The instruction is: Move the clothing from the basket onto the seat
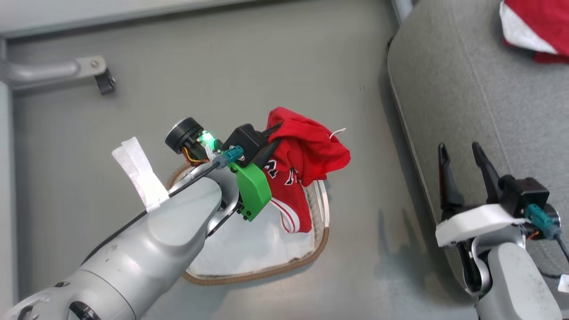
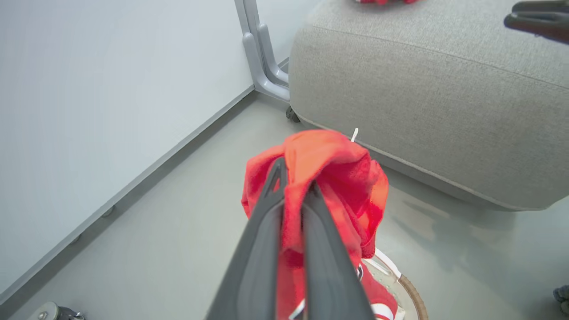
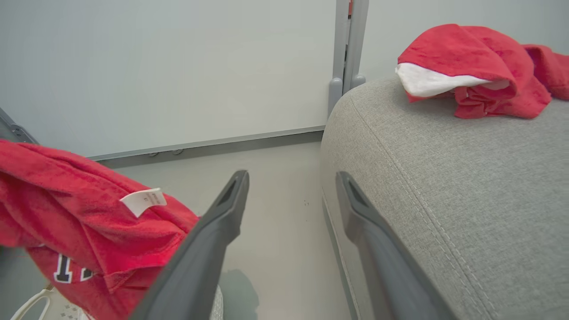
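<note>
My left gripper [image 1: 276,133] is shut on the red jersey [image 1: 311,153], which hangs bunched above the basket [image 1: 321,213]; white-and-black lettering shows on its lower folds. In the left wrist view the fingers [image 2: 266,209] pinch the jersey [image 2: 351,178] with the seat [image 2: 444,98] beyond. A second red garment [image 1: 538,26] with white trim lies on the grey seat [image 1: 462,89] at the top right. My right gripper [image 1: 464,153] stands open beside the seat's edge, holding nothing. The right wrist view shows the held jersey [image 3: 80,222] at left and the garment [image 3: 471,66] on the seat [image 3: 466,178].
The basket's white liner [image 1: 253,249] lies bare inside the brown rim. A grey frame leg with a black caster [image 1: 104,82] stands at the upper left by the wall. Grey floor [image 1: 266,66] lies between basket and seat.
</note>
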{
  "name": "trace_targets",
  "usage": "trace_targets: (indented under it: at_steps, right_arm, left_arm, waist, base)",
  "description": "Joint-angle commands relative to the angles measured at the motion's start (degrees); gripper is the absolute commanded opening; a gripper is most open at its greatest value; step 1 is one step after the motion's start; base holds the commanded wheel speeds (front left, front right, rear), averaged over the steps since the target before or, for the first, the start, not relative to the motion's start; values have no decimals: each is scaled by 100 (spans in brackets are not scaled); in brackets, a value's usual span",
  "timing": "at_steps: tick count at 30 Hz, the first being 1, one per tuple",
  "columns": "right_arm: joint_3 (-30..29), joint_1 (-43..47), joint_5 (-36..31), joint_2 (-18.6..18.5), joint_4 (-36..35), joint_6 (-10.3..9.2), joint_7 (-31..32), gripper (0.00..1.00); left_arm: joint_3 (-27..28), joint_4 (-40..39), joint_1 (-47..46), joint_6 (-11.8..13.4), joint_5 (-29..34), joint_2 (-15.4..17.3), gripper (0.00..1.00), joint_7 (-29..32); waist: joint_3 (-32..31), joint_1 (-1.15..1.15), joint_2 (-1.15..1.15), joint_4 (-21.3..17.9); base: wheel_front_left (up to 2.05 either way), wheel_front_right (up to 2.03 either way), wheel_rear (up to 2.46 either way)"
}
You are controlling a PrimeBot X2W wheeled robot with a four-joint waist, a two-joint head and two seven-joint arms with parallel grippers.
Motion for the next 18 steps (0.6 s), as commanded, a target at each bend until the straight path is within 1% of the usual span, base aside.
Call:
trace_targets:
  at_steps: [1,5,10,18]
  right_arm:
    - [-5,182,-52,-26,59,-6,-28,100]
    - [10,372,-88,-26,171,-6,-28,100]
    - [90,510,-93,-25,239,-6,-28,100]
    - [358,378,-96,-25,295,-6,-28,100]
  left_arm:
    - [2,-89,-93,-11,-73,38,0,-28]
    - [49,-301,-236,-20,-234,83,0,31]
    - [241,-531,-539,-18,-507,255,0,137]
    - [621,-887,-976,-5,-835,530,0,291]
  waist:
    - [-1008,0,0,361]
    - [-1438,0,0,416]
    - [-1837,0,0,448]
    - [-2035,0,0,463]
  base:
    - [0,0,0]
    - [0,0,0]
    - [0,0,0]
    - [0,0,0]
